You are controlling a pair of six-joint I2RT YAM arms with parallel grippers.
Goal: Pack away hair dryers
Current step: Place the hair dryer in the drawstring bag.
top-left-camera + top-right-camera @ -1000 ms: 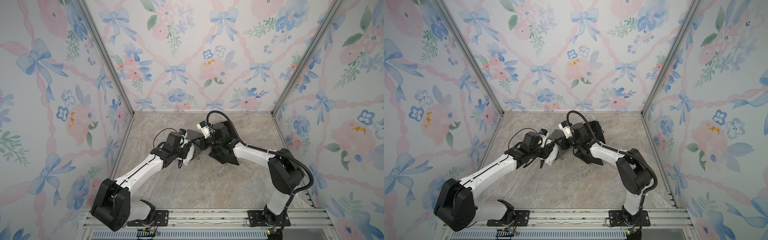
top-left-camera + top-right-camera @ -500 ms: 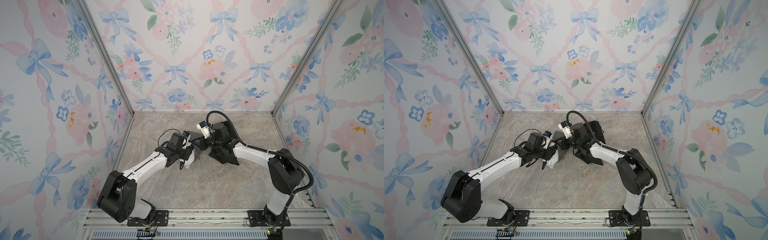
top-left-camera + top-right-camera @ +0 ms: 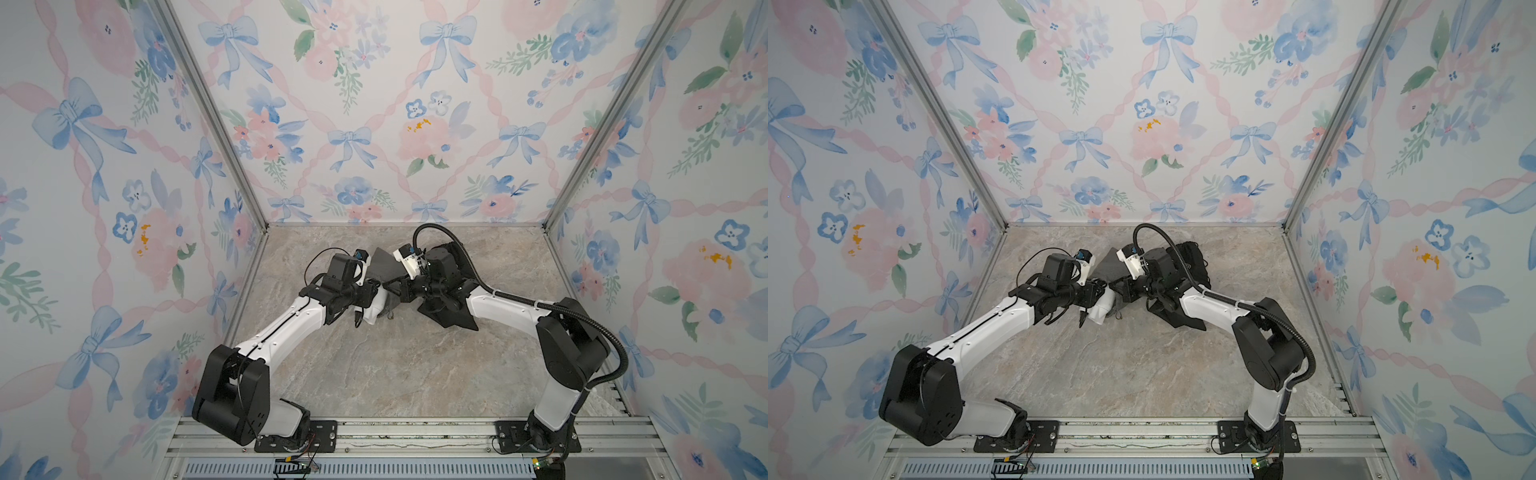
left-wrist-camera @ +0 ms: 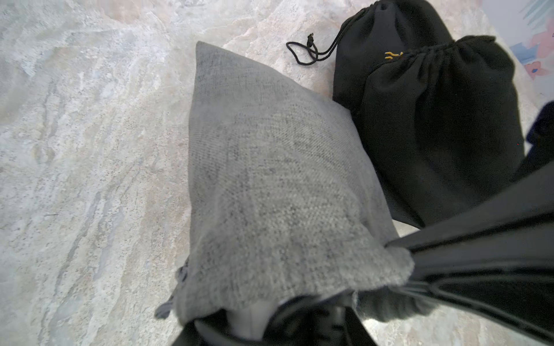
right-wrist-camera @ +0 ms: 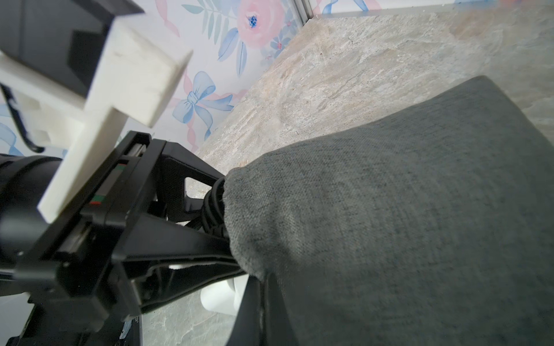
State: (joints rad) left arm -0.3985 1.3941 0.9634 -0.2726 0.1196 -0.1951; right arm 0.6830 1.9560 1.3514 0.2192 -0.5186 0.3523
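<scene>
A white hair dryer (image 3: 373, 311) (image 3: 1100, 309) lies low over the table, its front end inside the mouth of a grey cloth pouch (image 3: 384, 268) (image 3: 1109, 268) (image 4: 269, 179) (image 5: 404, 209). My left gripper (image 3: 376, 293) (image 3: 1098, 291) (image 4: 269, 323) is shut on the dryer (image 4: 251, 320), which shows white under the pouch's rim. My right gripper (image 3: 392, 286) (image 3: 1121, 286) (image 5: 260, 317) is shut on the pouch's rim from the opposite side. Part of the dryer's white barrel (image 5: 221, 296) shows below the left gripper's black fingers (image 5: 168, 248). The rest of the dryer is hidden by cloth and fingers.
Two black drawstring pouches (image 4: 434, 125) (image 4: 389, 30) lie overlapping just to the right of the grey one, cords trailing on the stone table (image 4: 75, 149). Black cloth (image 3: 449, 318) (image 3: 1177, 318) also lies under the right forearm. Flowered walls (image 3: 374, 124) close three sides.
My left arm's shoulder and upper link have swung toward the middle, and its wrist has edged toward the back wall. The dryer and pouch have shifted back a little; the right gripper has hardly moved.
</scene>
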